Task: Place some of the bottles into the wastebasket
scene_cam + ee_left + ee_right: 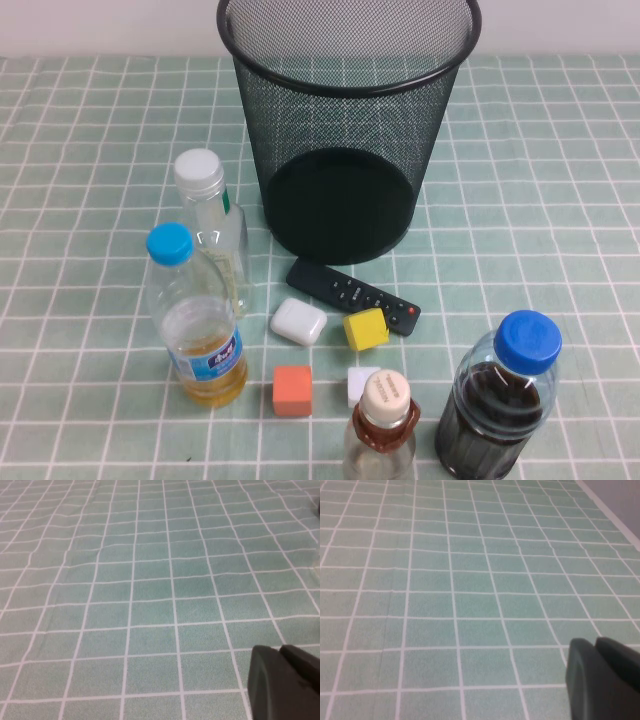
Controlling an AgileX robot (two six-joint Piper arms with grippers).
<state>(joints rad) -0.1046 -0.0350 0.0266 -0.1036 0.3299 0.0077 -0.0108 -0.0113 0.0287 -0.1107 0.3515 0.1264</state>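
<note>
The left gripper (285, 685) hangs over bare table (150, 580); its jaws are shut on nothing. The white-capped bottle (212, 225) stands left of the wastebasket (345, 130), the beige-capped bottle (383, 428) nearer the front edge, neither near any jaws. The right gripper (602, 680) also hangs over bare cloth, jaws shut and empty.

light: even, bright | shadows: faint | focus: soft (wrist views softest)

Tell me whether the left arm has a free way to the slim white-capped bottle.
Probably yes, from its left: bare tablecloth lies there. The slim white-capped bottle is crowded in front by the yellow-liquid bottle. Left gripper and right gripper hover over bare cloth.
</note>
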